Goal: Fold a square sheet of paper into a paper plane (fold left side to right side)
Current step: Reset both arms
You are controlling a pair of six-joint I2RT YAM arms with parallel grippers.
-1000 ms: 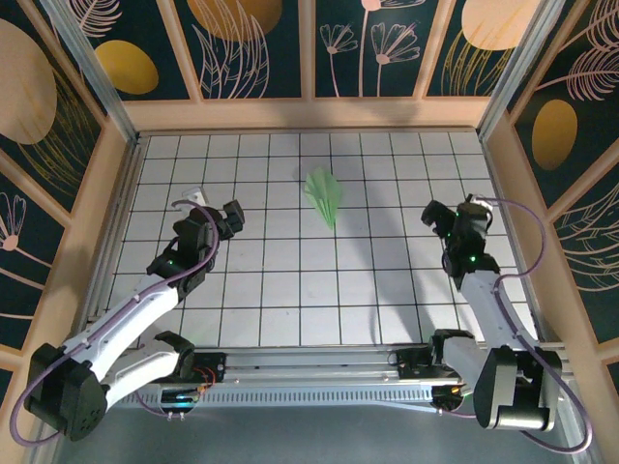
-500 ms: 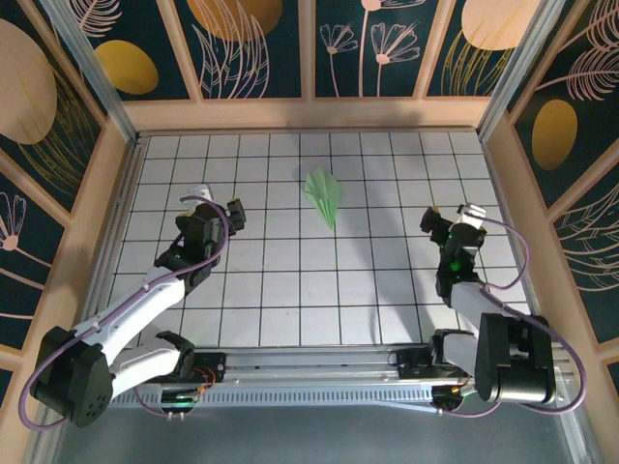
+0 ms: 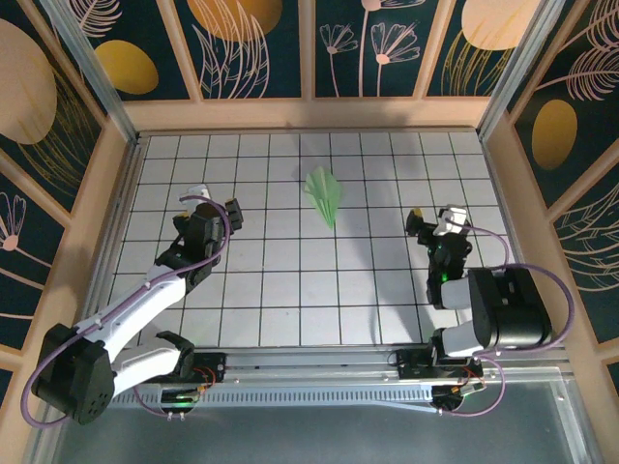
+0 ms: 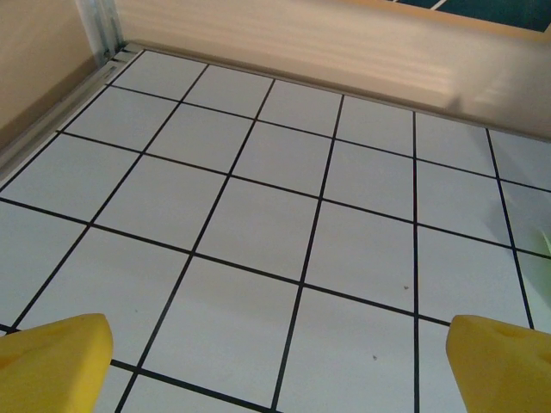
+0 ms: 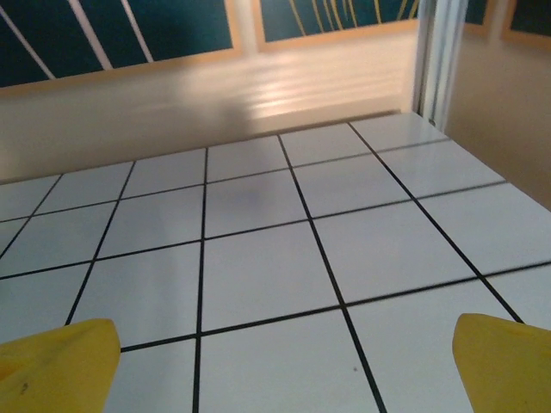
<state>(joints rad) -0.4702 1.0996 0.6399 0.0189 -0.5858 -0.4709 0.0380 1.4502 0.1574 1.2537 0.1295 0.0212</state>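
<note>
The paper plane (image 3: 324, 196) lies on the white grid table as a slim pale green dart with layered creases, its tip pointing toward the near right. My left gripper (image 3: 218, 200) hovers about two tiles to its left, open and empty. My right gripper (image 3: 433, 215) is about two tiles to the plane's right, also open and empty. In the left wrist view the yellow fingertips (image 4: 56, 361) stand wide apart over bare tiles around the gripper (image 4: 280, 370), and a pale green sliver (image 4: 546, 249) touches the right border. The right wrist view shows the gripper (image 5: 284, 370) with its fingertips (image 5: 508, 361) spread wide.
Wooden walls (image 3: 309, 114) fence the table at the back and on both sides. The right arm (image 3: 493, 309) is folded back close to its base. A metal rail (image 3: 319, 362) runs along the near edge between the two bases.
The right arm has folded back toward its base, its gripper shifting left. The left gripper has barely moved. The plane has not moved.
</note>
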